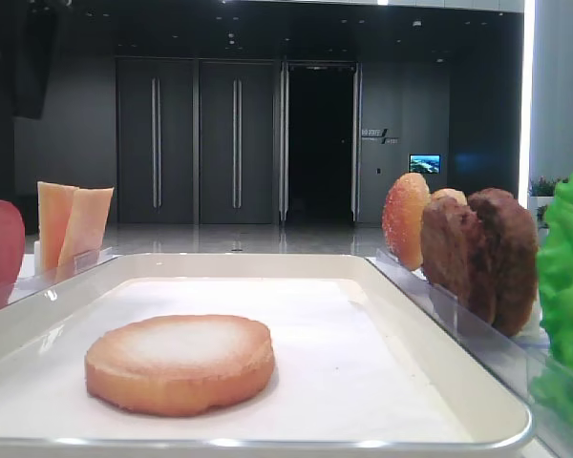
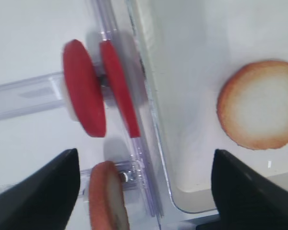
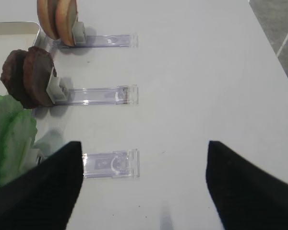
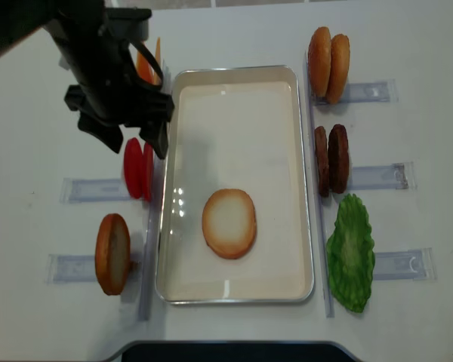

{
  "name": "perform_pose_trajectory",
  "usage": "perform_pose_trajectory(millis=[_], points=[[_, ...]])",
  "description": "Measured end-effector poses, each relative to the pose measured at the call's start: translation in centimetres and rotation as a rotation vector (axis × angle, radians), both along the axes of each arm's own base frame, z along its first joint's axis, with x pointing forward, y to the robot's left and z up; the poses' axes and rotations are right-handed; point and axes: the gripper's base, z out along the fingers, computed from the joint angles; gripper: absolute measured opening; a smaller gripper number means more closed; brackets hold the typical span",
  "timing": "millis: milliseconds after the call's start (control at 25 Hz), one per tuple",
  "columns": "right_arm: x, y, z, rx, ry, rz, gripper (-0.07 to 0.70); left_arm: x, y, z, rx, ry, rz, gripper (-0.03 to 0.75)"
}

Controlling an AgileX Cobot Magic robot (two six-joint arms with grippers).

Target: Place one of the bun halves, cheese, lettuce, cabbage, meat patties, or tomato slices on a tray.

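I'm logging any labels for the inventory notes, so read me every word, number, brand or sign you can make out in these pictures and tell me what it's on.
No text can be read anywhere.
Wall sign beside the dark doorway: lettering too small and blurred to read.
Small lit screen on the same wall: shows an image, no legible words.
Tray, bun half, clear holders and the other food: no labels visible.

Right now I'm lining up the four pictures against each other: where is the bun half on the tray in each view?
Exterior high: bun half lies flat, lower left, on the tray.
Right wrist: not in it.
Left wrist: right edge, middle.
Overhead exterior: centre, slightly low.
Shared landmark: the tomato slices, just off the tray's left rim, at the left edge in the exterior high view and upper left in the left wrist view.
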Motion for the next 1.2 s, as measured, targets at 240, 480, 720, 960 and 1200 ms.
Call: perform_pose_trajectory(millis=[240,480,720,960,1200], points=[[0.0,0.0,0.0,0.0,0.0,0.0,0.534,1.0,4.0,0.6,0.041,-0.032,0.047,0.647],[0.0,0.0,0.0,0.0,0.0,0.0,0.534,1.6,8.0,0.9,0.065,-0.043,0.121,0.644],[0.0,0.0,0.0,0.0,0.0,0.0,0.534,1.9,11.4,1.0,0.087,-0.044,0.178,0.644],[0.0,0.0,0.0,0.0,0.0,0.0,0.534,1.8,13.3,1.0,0.096,-0.043,0.203,0.644],[0.0,0.0,0.0,0.0,0.0,0.0,0.534,0.8,13.4,1.4,0.096,-0.05,0.198,0.644]])
